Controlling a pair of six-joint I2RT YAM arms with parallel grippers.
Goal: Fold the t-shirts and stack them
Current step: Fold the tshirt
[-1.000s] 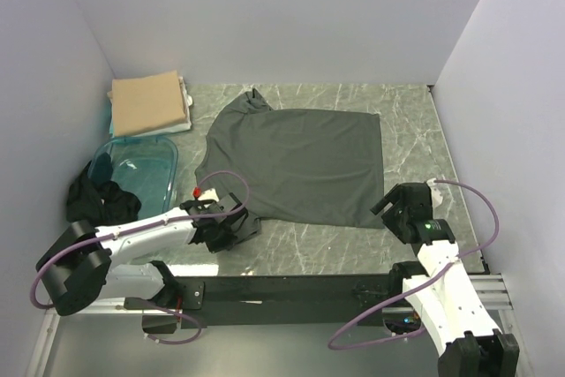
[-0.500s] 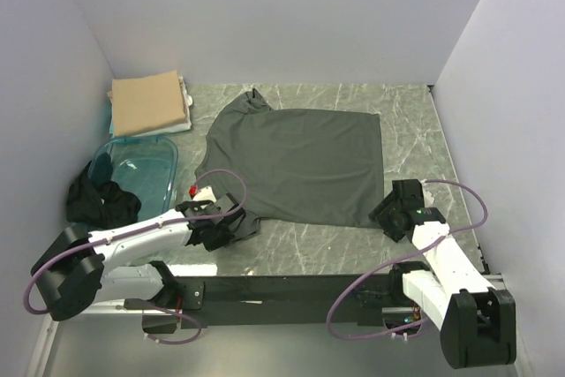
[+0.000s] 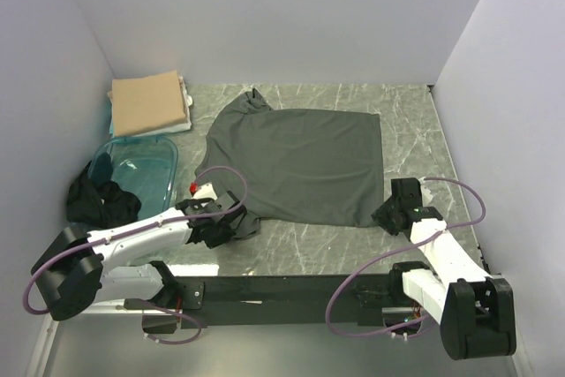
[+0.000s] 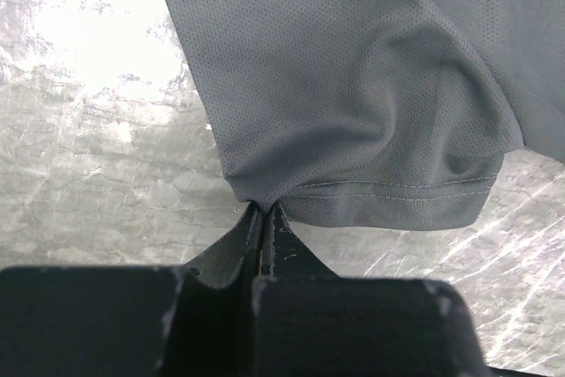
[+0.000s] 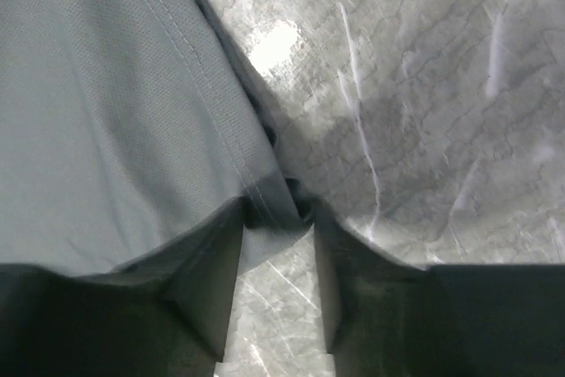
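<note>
charcoal-grey t-shirt (image 3: 296,165) lies spread flat in the middle of the marble table (image 3: 415,121). at its near-left sleeve, the left gripper (image 4: 263,214) is clamped tight on the cloth's edge. at the near-right corner, the right gripper (image 5: 275,218) straddles the hem, fingers apart.

1. Looks down on a charcoal-grey t-shirt (image 5: 106,112) filling the left side.
2. Catches its double-stitched hem running diagonally from upper left to centre.
3. Finds the shirt's corner bunched between the tips of the right gripper (image 5: 276,218), jaws parted around it.
4. Takes in grey marbled table (image 5: 433,103) at right, with glare beside the hem.
</note>
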